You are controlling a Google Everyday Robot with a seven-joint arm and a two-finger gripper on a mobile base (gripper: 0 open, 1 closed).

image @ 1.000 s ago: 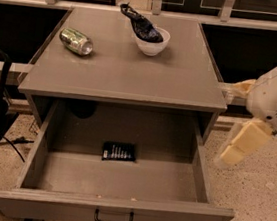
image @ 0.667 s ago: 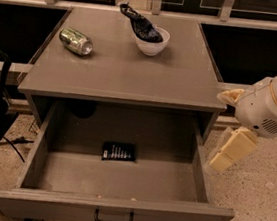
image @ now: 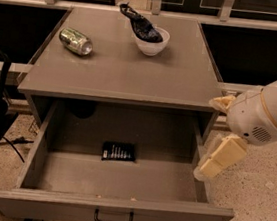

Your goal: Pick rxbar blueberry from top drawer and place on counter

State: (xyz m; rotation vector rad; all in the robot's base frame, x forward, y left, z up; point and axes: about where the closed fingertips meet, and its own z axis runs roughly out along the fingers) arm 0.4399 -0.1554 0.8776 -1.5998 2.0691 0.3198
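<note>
The rxbar blueberry (image: 118, 151) is a small dark bar with white lettering, lying flat on the floor of the top drawer (image: 111, 207), near its back middle. The drawer is pulled fully out, with a black pull handle on its front panel. The counter (image: 123, 70) is the grey top of the cabinet above it. My gripper (image: 208, 137) is at the right, beside the drawer's right wall and just below the counter's front right corner. Its two cream fingers are spread apart and hold nothing. It is well to the right of the bar.
A green can (image: 76, 41) lies on its side at the counter's left. A white bowl (image: 152, 41) with a dark bag in it stands at the back middle. A rail runs behind the cabinet. Black cables and a stand are at the left on the speckled floor.
My gripper and arm have moved left, from clear of the cabinet to right beside the drawer's right wall. The bar, can and bowl have not moved.
</note>
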